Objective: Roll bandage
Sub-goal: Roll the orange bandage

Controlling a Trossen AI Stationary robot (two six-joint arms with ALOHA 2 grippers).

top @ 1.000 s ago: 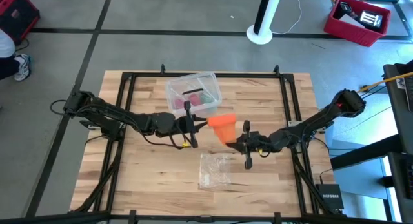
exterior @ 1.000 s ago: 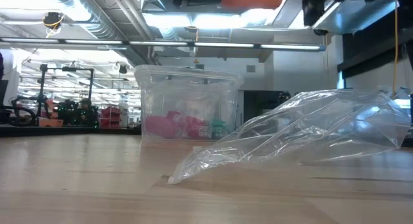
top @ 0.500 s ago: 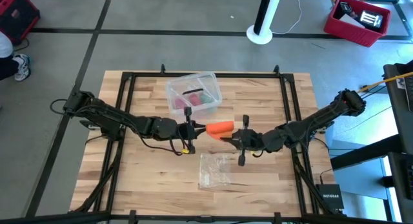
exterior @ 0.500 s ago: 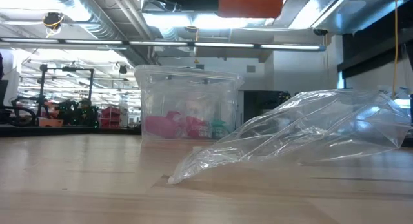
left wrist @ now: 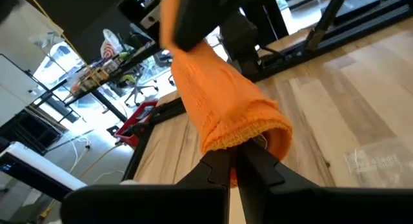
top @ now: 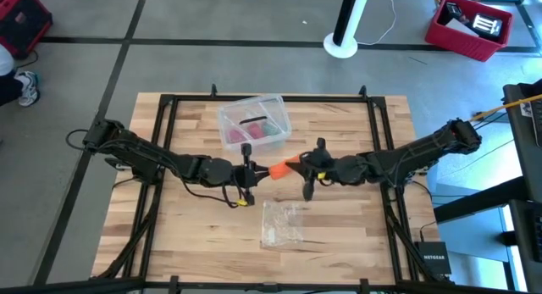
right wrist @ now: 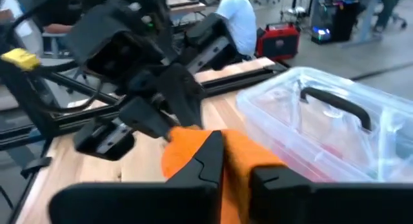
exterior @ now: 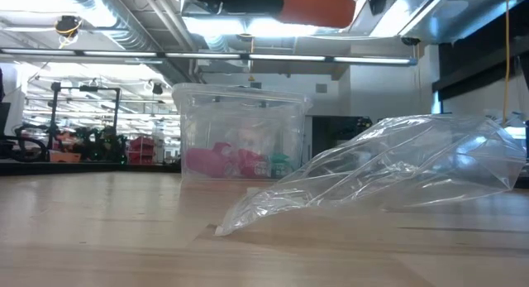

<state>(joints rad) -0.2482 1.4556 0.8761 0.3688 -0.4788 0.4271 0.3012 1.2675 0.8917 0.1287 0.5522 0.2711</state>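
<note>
We've got the bandage [top: 282,167] up in the air between both arms, well above the surface [top: 203,235], roughly over its middle and just in front of the clear box [top: 254,124]. The left gripper [top: 248,169] has its fingers [left wrist: 216,172] clenched on one end of the orange fabric; in the left wrist view the cloth bunches into a loose tube right at the tips. The right gripper [top: 312,169] grips the other end, with its fingers [right wrist: 206,162] closed around the orange.

For the roll to come out tidy, we think the trick is keeping light tension between the two grips so the fabric doesn't sag or twist. One side should act as the anchor while the other turns, and the wraps need to stay square or we end up with a cone. From the low view the bandage [exterior: 318,4] hangs high over the wrapper [exterior: 388,175], so nothing should snag. Biggest risk, we'd guess: the soft cloth slipping out of a pinch mid-turn.
</note>
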